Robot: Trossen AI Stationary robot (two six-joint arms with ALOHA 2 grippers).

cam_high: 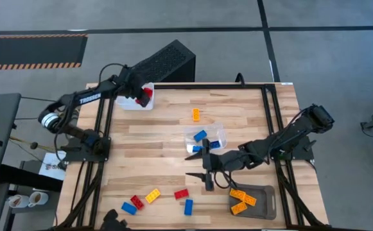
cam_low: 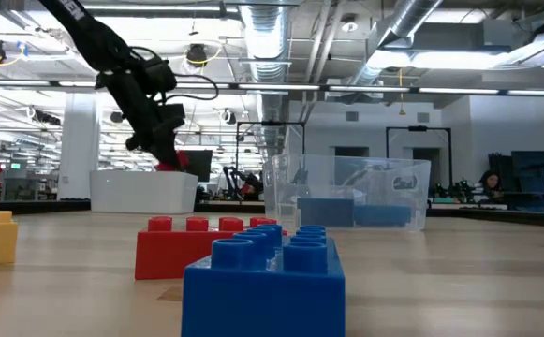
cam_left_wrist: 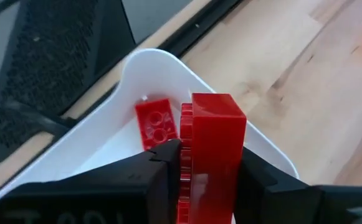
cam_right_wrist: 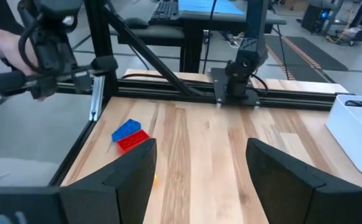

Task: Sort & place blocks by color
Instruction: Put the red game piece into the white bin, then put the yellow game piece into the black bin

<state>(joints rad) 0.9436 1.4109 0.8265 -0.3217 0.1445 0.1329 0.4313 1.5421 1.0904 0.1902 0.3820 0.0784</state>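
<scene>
Blocks lie scattered over the wooden table (cam_high: 173,122), and the left arm is busy at the far left corner. Its left gripper (cam_left_wrist: 196,165) hangs over the white tray (cam_left_wrist: 156,68), fingers clamped on a red block (cam_left_wrist: 215,149) held upright above the tray's inside — a second red brick (cam_left_wrist: 156,123) already lies flat on the tray floor just beyond it. From above, the gripped piece shows as a red spot at the tray's edge.

Near the table's middle stands a clear container (cam_high: 205,136) with blue blocks (cam_high: 200,135) in it. The right gripper (cam_high: 199,165) hovers just beside that container on the near side, its two dark fingers spread wide apart with nothing between them; through its own camera I see only bare wood in the gap.

A lone orange block (cam_high: 196,115) sits on the wood between the white tray and the clear container. At the near right corner a grey tray (cam_high: 263,204) holds several orange blocks (cam_high: 241,199).

Along the near edge are the loose ones — a blue brick (cam_high: 129,208), a red brick (cam_high: 137,201) and a yellow brick (cam_high: 152,196) close together on the left, then a second red one (cam_high: 182,194) with another blue one (cam_high: 189,206) just beside it.
</scene>
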